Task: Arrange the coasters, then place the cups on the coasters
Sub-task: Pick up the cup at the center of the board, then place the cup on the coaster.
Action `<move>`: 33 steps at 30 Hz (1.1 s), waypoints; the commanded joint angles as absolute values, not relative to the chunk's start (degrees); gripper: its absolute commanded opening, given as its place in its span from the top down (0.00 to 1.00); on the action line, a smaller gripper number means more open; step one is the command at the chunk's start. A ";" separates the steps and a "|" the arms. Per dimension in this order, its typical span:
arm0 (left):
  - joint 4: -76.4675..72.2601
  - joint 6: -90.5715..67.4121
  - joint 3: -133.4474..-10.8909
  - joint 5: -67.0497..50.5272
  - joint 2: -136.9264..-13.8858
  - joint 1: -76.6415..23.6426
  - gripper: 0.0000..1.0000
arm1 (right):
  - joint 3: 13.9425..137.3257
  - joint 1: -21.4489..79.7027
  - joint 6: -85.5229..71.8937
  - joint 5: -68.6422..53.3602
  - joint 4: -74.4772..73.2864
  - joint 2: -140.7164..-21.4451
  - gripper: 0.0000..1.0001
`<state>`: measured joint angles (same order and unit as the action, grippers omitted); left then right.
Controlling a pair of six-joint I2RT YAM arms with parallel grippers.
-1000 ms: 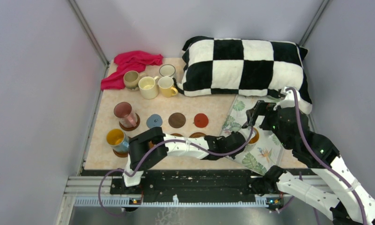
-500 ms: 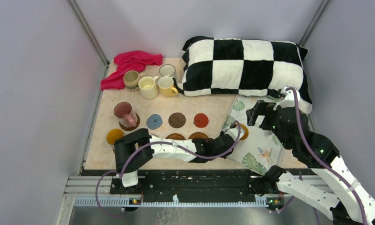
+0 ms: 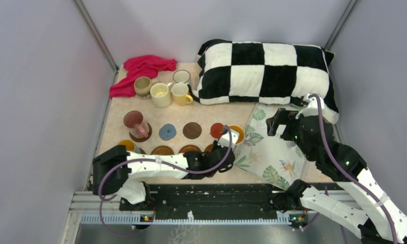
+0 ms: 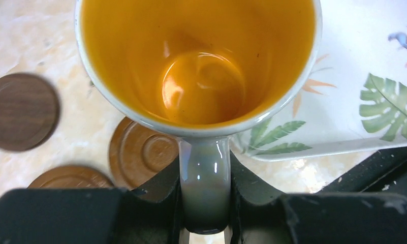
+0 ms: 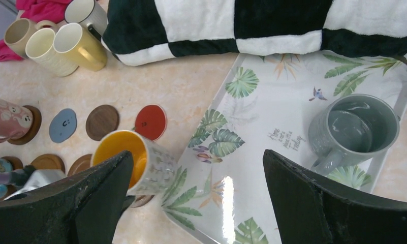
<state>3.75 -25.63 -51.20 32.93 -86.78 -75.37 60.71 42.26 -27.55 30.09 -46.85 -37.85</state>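
Observation:
My left gripper (image 4: 205, 203) is shut on the handle of a white cup with an orange inside (image 4: 201, 76). It holds the cup (image 3: 236, 133) tilted just above the table, at the left edge of the tray and beside the red coaster (image 3: 217, 129). A brown coaster (image 4: 140, 152) lies just below and to the left of the cup. Blue (image 3: 167, 131) and dark brown (image 3: 192, 130) coasters lie in the same row. A pink tumbler (image 3: 136, 123) stands on a coaster. My right gripper (image 5: 197, 157) hangs open over the tray, with a grey cup (image 5: 356, 129) to its right.
The leaf-print tray (image 3: 272, 152) lies at the right. A checkered pillow (image 3: 264, 71) fills the back right and a red cloth (image 3: 140, 68) the back left. Tan (image 3: 142, 85), cream (image 3: 161, 94) and yellow (image 3: 181, 93) cups cluster at the back. A yellow-lined cup (image 3: 125, 146) sits front left.
My left arm has swung left, carrying the orange-lined cup off the tray toward the coasters. The right arm has barely moved.

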 commanded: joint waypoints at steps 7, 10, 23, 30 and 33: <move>21.40 -50.16 -47.58 54.10 -73.11 -75.50 1.00 | 60.14 42.48 -26.46 29.61 -43.46 -39.06 0.01; 32.07 -62.22 -46.61 58.45 -70.45 -75.50 1.00 | 59.75 42.50 -26.35 29.48 -43.16 -38.99 0.01; 80.78 -114.52 -47.04 64.07 -73.34 -75.29 1.00 | 59.17 42.54 -25.58 28.67 -42.28 -39.48 0.01; 80.94 -117.64 -43.40 63.40 -70.87 -73.03 1.00 | 58.81 42.48 -25.66 28.35 -42.28 -39.42 0.01; 80.91 -117.10 -42.93 63.72 -70.28 -71.89 1.00 | 58.59 42.51 -25.68 28.29 -42.28 -39.38 0.01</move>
<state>76.75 -113.10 -43.18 56.47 -72.66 -73.21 59.20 42.26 -26.52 28.97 -44.93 -39.42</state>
